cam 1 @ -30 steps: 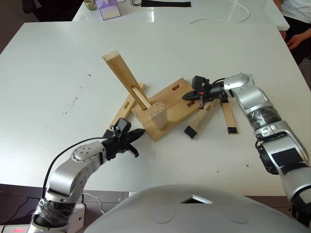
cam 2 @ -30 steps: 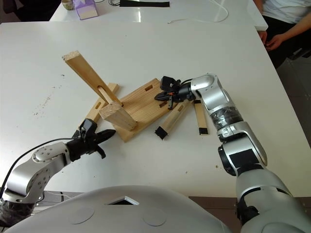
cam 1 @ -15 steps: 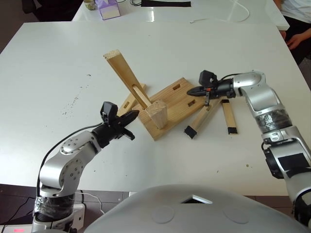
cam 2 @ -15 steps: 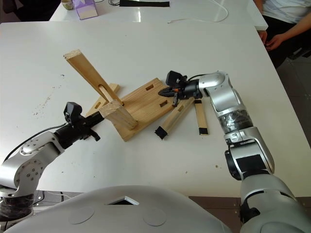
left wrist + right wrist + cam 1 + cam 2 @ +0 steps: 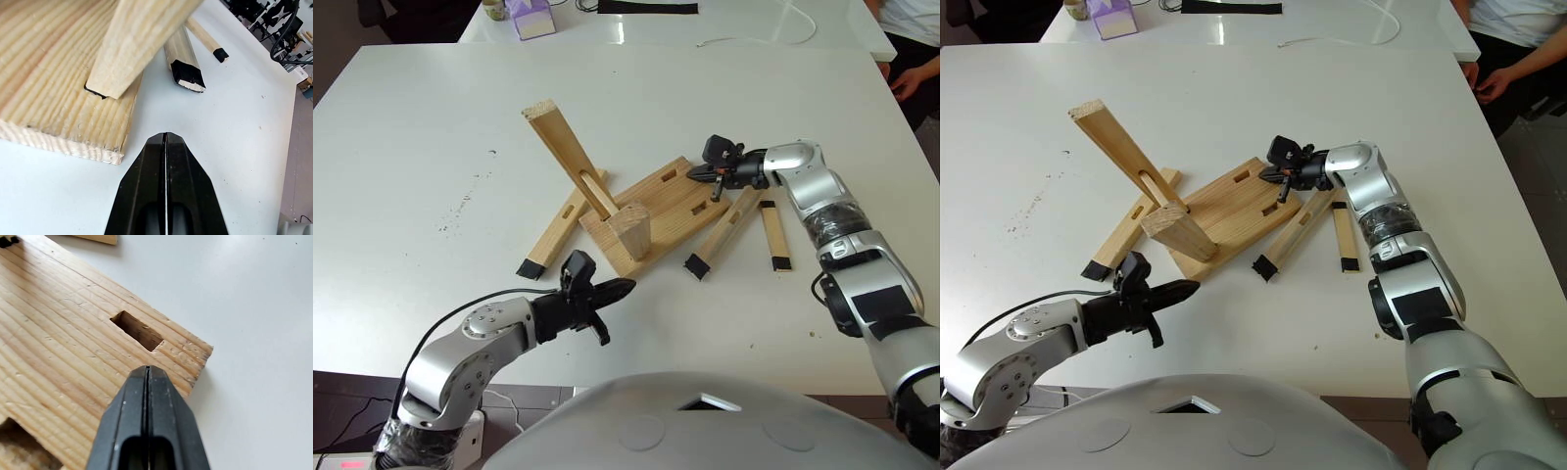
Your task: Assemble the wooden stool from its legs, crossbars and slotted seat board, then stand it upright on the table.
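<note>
The slotted seat board (image 5: 658, 201) lies flat mid-table. A long slotted leg (image 5: 570, 157) leans up out of it, and a second long leg stands on its near corner. One black-tipped leg (image 5: 558, 231) lies beside the board's left side; two more (image 5: 721, 232) (image 5: 773, 236) lie to its right. My left gripper (image 5: 625, 287) is shut and empty, low over the table just in front of the board's near edge (image 5: 58, 122). My right gripper (image 5: 693, 172) is shut and empty, tips over the board's far right corner beside a slot (image 5: 137, 330).
A purple box (image 5: 530, 18), a black strip (image 5: 646, 7) and a white cable (image 5: 754, 37) lie on the far table. Bare white tabletop (image 5: 431, 147) spreads left of and behind the parts. The table's front edge is close below my left arm.
My left gripper swung away from the leg lying on the left, toward me and rightward, to the board's near edge. My right gripper moved slightly away from me over the board's far right corner.
</note>
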`<control>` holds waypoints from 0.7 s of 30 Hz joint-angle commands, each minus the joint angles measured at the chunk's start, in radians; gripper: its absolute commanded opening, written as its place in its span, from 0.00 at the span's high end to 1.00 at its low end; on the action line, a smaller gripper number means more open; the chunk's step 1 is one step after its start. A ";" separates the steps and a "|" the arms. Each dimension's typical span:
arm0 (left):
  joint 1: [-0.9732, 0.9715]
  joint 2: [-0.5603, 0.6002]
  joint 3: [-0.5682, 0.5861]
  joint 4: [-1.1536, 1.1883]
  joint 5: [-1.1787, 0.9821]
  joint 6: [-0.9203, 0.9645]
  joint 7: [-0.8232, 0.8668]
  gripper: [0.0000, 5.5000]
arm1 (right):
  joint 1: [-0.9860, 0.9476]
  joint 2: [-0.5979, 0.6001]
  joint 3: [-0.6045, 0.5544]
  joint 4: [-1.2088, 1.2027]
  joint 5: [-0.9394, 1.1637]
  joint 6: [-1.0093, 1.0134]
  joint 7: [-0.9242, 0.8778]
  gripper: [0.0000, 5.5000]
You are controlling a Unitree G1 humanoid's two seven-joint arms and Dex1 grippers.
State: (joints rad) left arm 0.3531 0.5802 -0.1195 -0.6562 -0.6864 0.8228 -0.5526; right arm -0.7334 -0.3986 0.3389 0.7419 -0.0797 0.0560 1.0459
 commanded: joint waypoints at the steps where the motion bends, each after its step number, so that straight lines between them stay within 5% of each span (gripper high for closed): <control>1: -0.039 -0.012 -0.061 0.038 0.067 0.024 0.049 1.00 | -0.022 0.000 0.025 0.015 -0.034 -0.002 0.033 1.00; 10: -0.081 -0.036 -0.041 0.134 0.146 0.016 0.111 1.00 | 0.080 -0.094 0.153 -0.076 -0.119 -0.059 0.177 1.00; 21: -0.193 -0.079 0.060 0.248 0.172 -0.011 0.162 1.00 | 0.232 -0.170 0.167 -0.340 -0.081 0.016 0.232 1.00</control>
State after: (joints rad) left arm 0.1813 0.5110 -0.0808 -0.4423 -0.5390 0.8026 -0.4237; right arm -0.6072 -0.5597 0.4446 0.4166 -0.1335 0.0155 1.2201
